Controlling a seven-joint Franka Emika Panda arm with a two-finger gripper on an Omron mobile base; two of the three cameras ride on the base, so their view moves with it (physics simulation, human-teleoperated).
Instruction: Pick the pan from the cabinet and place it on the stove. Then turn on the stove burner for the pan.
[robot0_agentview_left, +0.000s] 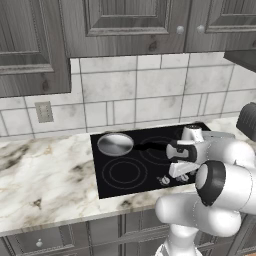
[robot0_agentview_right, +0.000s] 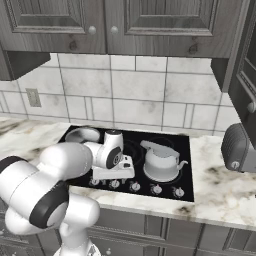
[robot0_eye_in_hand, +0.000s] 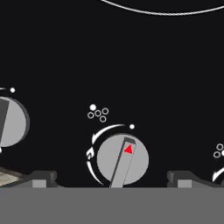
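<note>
Marbled bench runs under a pale tiled wall, with the black glass stove set into it and the dark grey cabinet hanging above, both doors shut. On the stove's rear left burner sits the pan, a round shallow steel pan resting upright. Its black handle runs roughly level along the stove toward the right, so the long axis lies side to side; the far end of the handle passes behind the robot's wrist and is hidden there. In the right base view the pan is partly cut off by the arm and only its bowl can be seen.

To the right of the pan, on the front right burner, stands a silver-white kettle with its spout pointing right. A row of small silver knobs lies along the stove's front edge. The end effector hangs low over that row, fingers spread wide with nothing between them, straddling one knob whose bar and red marker point nearly straight up, slightly tilted. Neighbouring knobs are cut off at both edges of the hand view. A dark toaster sits on the bench at far right, partly out of frame. An outlet is set in the tiles at left.
</note>
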